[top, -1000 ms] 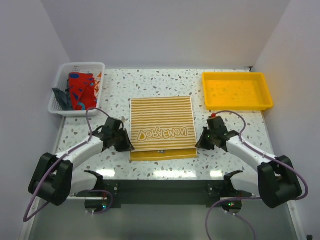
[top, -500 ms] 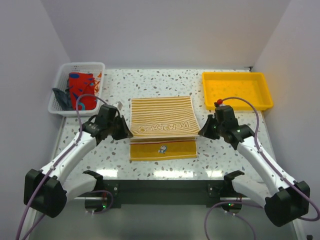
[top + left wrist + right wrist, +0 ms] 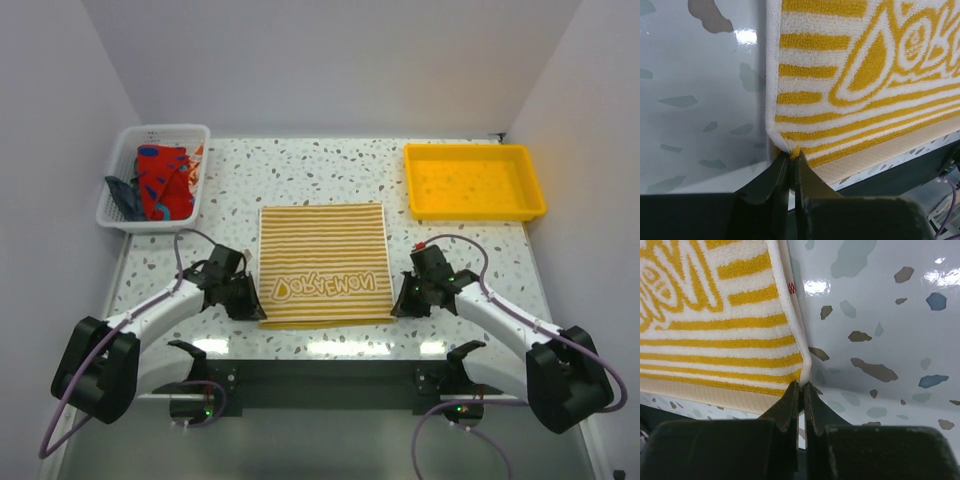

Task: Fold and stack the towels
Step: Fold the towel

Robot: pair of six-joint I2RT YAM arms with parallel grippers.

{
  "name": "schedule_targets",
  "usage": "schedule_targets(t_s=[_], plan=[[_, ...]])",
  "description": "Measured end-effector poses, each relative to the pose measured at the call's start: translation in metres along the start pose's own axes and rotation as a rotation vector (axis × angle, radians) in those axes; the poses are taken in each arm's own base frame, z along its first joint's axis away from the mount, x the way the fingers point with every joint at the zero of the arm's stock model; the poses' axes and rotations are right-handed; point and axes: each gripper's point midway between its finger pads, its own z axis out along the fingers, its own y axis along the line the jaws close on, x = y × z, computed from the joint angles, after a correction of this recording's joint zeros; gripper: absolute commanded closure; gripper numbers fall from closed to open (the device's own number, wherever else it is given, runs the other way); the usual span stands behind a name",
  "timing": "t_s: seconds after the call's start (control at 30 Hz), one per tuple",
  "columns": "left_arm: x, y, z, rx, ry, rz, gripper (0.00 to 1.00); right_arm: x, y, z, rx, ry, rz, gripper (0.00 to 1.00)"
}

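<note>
At far left, the white basket (image 3: 150,226) is seen holding the other towels (image 3: 165,185), bunched red-orange and dark cloth. None of that is touched. Next over, the left hand (image 3: 252,305) is set low at the near-left corner of the striped towel (image 3: 323,250). In the wrist view its fingers (image 3: 772,175) are clamped together on the corner tip, cloth pinched between. Towel is laid flat on the counter (image 3: 300,165) at centre, between the two arms, near edge close to the counter's front lip. The right hand (image 3: 400,303) is mirrored at the near-right corner, likewise closed on the corner hem. At far right the yellow tray (image 3: 475,213) is not involved.

Step judged: one fold on the striped towel, both near corners gripped, edge alignment in hand. A plain tan strip is seen poking out below the striped layer at the near edge, so a doubled layer is suspected, not confirmed. Next move called for: both corners let go together, hands backed off low and straight so nothing is dragged, then a regrasp for a cross fold.

Orientation: stripes are run left-to-right. Lettering is set along the near half and reads reversed from above. Outline is close to square, so the long axis can't be called with confidence, though slightly wider left-to-right is suggested.
</note>
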Motion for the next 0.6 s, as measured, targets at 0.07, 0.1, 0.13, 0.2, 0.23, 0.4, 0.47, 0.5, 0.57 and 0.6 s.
schedule_targets(t_s=[0.07,0.1,0.13,0.2,0.23,0.4,0.47,0.5,0.57,0.6], plan=[[0.002,0.002,0.004,-0.003,0.003,0.001,1.00,0.000,-0.001,0.004,0.006,-0.001,0.001,1.00],[0.002,0.003,0.005,-0.002,0.002,0.003,1.00,0.000,-0.001,0.005,0.009,-0.002,0.000,1.00],[0.002,0.002,0.005,0.000,0.000,0.001,0.99,-0.001,-0.002,0.006,0.010,-0.008,0.001,1.00],[0.002,0.001,0.005,0.001,-0.006,-0.002,0.96,-0.003,-0.003,0.006,0.016,-0.019,0.002,0.96],[0.002,0.001,0.005,0.002,-0.010,0.000,0.90,-0.003,-0.003,0.006,0.018,-0.022,0.002,0.86],[0.000,0.006,0.002,-0.028,-0.034,0.000,0.74,-0.005,-0.011,0.005,0.055,-0.038,-0.002,0.67],[0.000,0.008,-0.001,-0.038,-0.047,0.004,0.64,-0.006,-0.015,0.002,0.071,-0.053,-0.013,0.63],[0.000,0.009,-0.004,-0.045,-0.053,0.004,0.60,-0.005,-0.016,-0.002,0.077,-0.057,-0.021,0.63],[-0.002,0.009,-0.011,-0.052,-0.073,0.010,0.47,-0.007,-0.017,-0.010,0.085,-0.070,-0.031,0.62],[-0.004,0.006,-0.016,-0.051,-0.085,0.011,0.44,-0.009,-0.015,-0.016,0.080,-0.082,-0.038,0.62]])
